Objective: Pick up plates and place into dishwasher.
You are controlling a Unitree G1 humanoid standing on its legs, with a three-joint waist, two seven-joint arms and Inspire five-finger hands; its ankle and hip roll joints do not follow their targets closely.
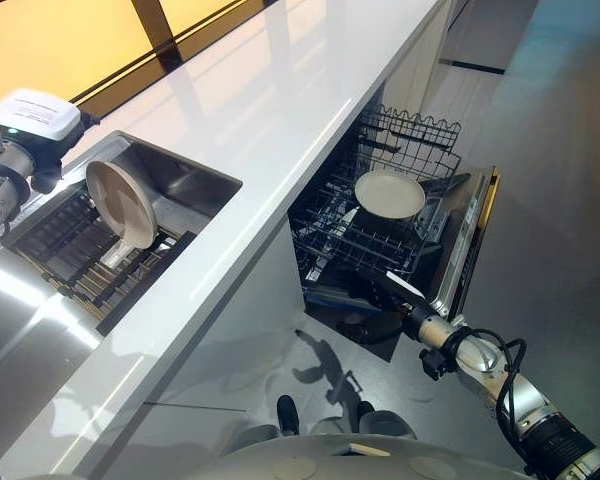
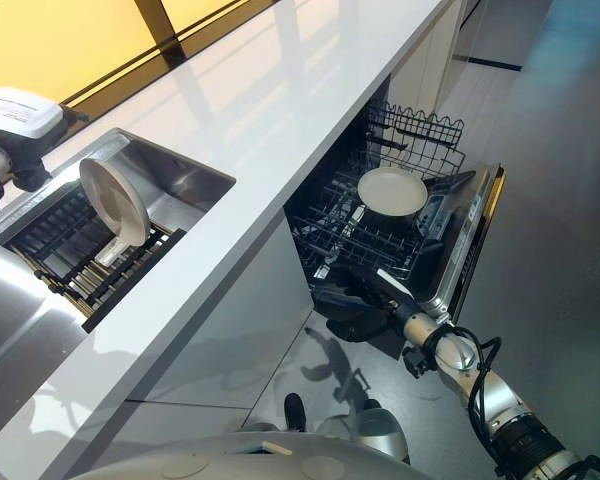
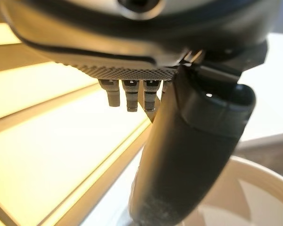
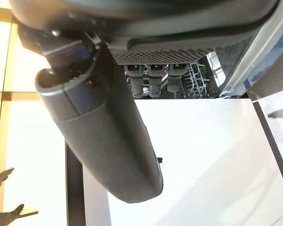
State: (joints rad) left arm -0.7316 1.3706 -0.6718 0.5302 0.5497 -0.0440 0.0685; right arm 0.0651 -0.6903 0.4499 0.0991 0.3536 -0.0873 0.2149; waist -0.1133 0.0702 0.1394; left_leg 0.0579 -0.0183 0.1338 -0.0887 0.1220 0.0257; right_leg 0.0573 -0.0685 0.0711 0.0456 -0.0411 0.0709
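Cream plate stood in the sink at nine o'clock, the left hand open beside it; another plate lay in the dishwasher rack at two o'clock, the right hand below it, open and empty.

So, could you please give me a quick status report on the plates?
Right hand low by dishwasher rack, holding nothing visible. One plate flat in rack. Second plate upright in sink rack, left hand beside it.

You have a long white countertop running along the yellow-lit window, with a steel sink set into it. A dark slatted drying rack lies in the sink, and one cream plate stands tilted on edge in that rack. Below the counter's edge, the pulled-out dishwasher rack carries a second plate lying flat on its wires, above the grey floor.
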